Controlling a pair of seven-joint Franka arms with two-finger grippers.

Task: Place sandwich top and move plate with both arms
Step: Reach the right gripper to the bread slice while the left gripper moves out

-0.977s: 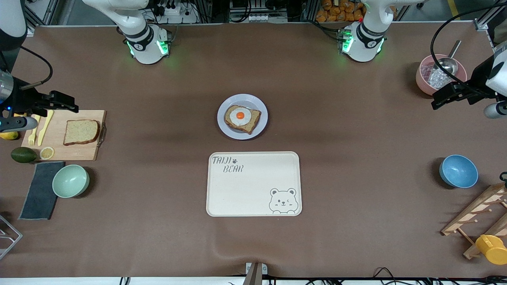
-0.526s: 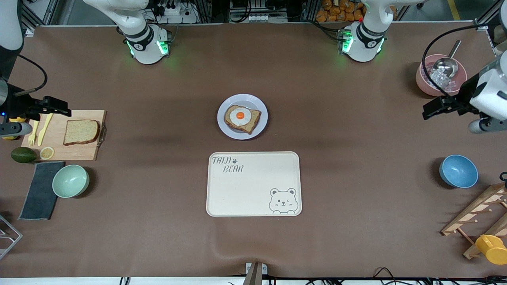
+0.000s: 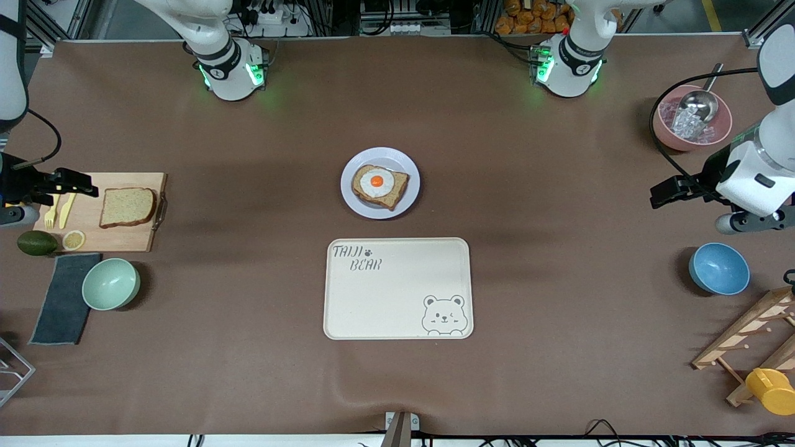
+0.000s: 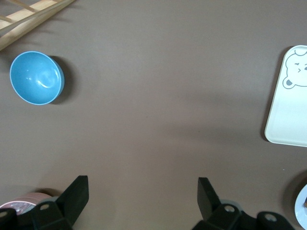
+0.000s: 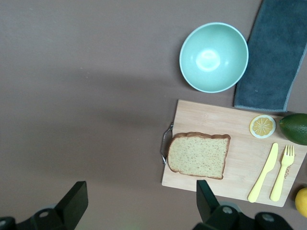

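Observation:
The sandwich top, a plain brown slice, lies flat on a wooden cutting board. The lavender-white plate sits mid-table and bears a bread slice with a fried egg; its rim shows at the edge of the left wrist view. My right gripper hangs open and empty over the board's fork-and-knife end. Open and empty too, my left gripper hangs over bare table between a pink bowl and a blue bowl.
A cream bear tray lies nearer the front camera than the plate. A mint bowl, dark cloth and avocado sit by the board. Toward the left arm's end are the pink scoop bowl, blue bowl and wooden rack.
The right gripper has drawn back along the board toward the right arm's end of the table. The left gripper has swung from beside the pink bowl toward the blue bowl. Both stay open.

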